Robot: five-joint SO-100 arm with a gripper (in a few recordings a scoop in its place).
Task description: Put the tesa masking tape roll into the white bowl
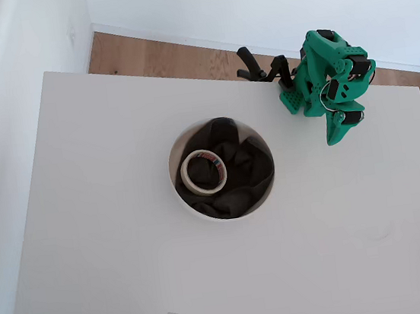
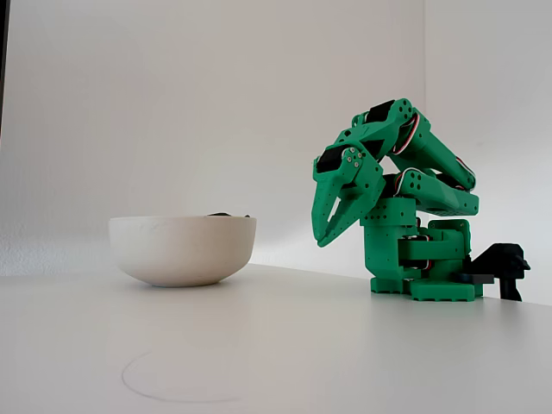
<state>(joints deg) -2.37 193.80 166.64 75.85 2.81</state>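
The tesa masking tape roll (image 1: 203,171) already lies inside the white bowl (image 1: 188,208) on dark cloth (image 1: 246,169); the hand (image 2: 326,237), folded back near its base, looks closed and empty; nothing seems left.

The overhead view looks straight down on the whole counter (image 1: 90,240) from well above. The fixed view sits low at counter (image 2: 345,345) level, close, facing sideways toward a white wall. Both share the bowl (image 1: 193,209) (image 2: 183,250) and green arm (image 1: 331,81) (image 2: 405,216).
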